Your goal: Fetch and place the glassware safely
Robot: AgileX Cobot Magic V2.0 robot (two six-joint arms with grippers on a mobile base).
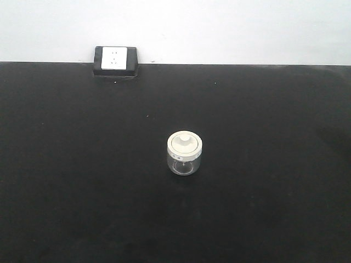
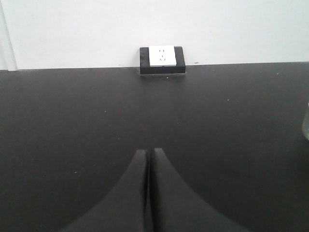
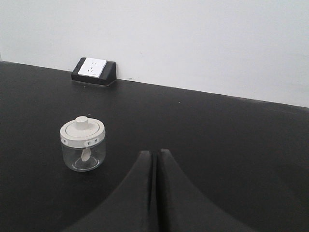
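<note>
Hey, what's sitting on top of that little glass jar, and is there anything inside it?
An off-white lid with a central knob closes the glass jar. Through the clear wall a small pale shape shows, possibly a spoon; otherwise it looks empty. The lid hides whatever is directly beneath it.

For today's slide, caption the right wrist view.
Shut right gripper faces a lidded glass jar on the black table, wall socket behind.

A small clear glass jar (image 1: pixel 185 154) stands upright near the middle of a black surface (image 1: pixel 66 181), slightly right of centre. Its round off-white lid (image 1: pixel 185 143) has a central knob and small marks on the rim. At the far edge, left of centre, a black-and-white socket box (image 1: pixel 115 61) sits against a pale wall (image 1: pixel 247 30), well apart from the jar.
</note>
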